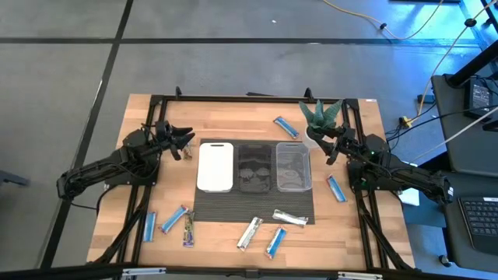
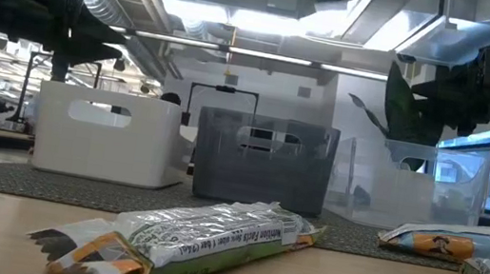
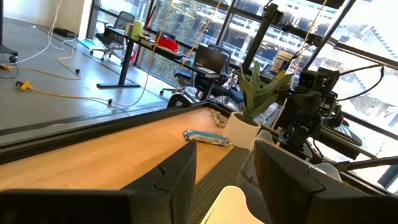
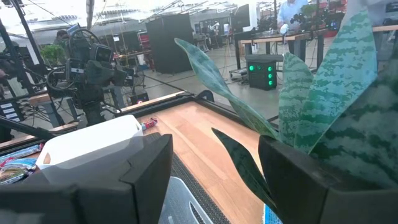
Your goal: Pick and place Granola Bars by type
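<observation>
The left claw (image 1: pixel 185 141) hangs part open and empty above the surface (image 1: pixel 233 117), just beside the white tray (image 1: pixel 215 166). The right claw (image 1: pixel 327 144) is also part open and empty, close to the potted plant (image 1: pixel 319 117) and the clear tray (image 1: pixel 292 165). The Granola Bars (image 1: pixel 257 232) lie scattered well away from both claws, mostly along the near edge; one blue bar (image 1: pixel 285 127) sits near the plant.

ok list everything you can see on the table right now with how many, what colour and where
Blue bars: five; one far side near the plant, one right of the clear tray, two near-left, one near-centre.
Silver bars: two, near edge of the mat.
Dark bar: one, multicolour, near-left.
Small bar: one, colour unclear, left of the white tray.
Trays: white, black, clear, side by side on the mat.
Mat: one, dark, centre.
Plant: one, green, white pot, far right.
Left hand: open, beside the white tray.
Right hand: open, by the plant.
</observation>
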Controlling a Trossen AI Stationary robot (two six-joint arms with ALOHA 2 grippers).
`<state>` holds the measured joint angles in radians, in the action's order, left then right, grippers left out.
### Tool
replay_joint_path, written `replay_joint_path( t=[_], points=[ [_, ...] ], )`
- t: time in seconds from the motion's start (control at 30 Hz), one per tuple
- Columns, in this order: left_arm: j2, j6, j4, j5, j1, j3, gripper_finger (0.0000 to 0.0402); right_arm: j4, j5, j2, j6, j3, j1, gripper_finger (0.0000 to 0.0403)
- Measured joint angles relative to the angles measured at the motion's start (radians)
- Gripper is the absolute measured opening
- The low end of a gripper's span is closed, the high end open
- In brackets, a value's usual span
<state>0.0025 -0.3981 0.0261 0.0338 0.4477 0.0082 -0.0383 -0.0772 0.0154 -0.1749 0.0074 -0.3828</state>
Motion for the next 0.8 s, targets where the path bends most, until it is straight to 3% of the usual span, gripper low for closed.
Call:
replay_joint_path(
  t=[0.8],
  points=[
    [0.0,0.0,0.0,0.0,0.0,0.0,0.0153,0.0,0.0,0.0,-0.051,0.0,0.0,0.0241]
  ],
)
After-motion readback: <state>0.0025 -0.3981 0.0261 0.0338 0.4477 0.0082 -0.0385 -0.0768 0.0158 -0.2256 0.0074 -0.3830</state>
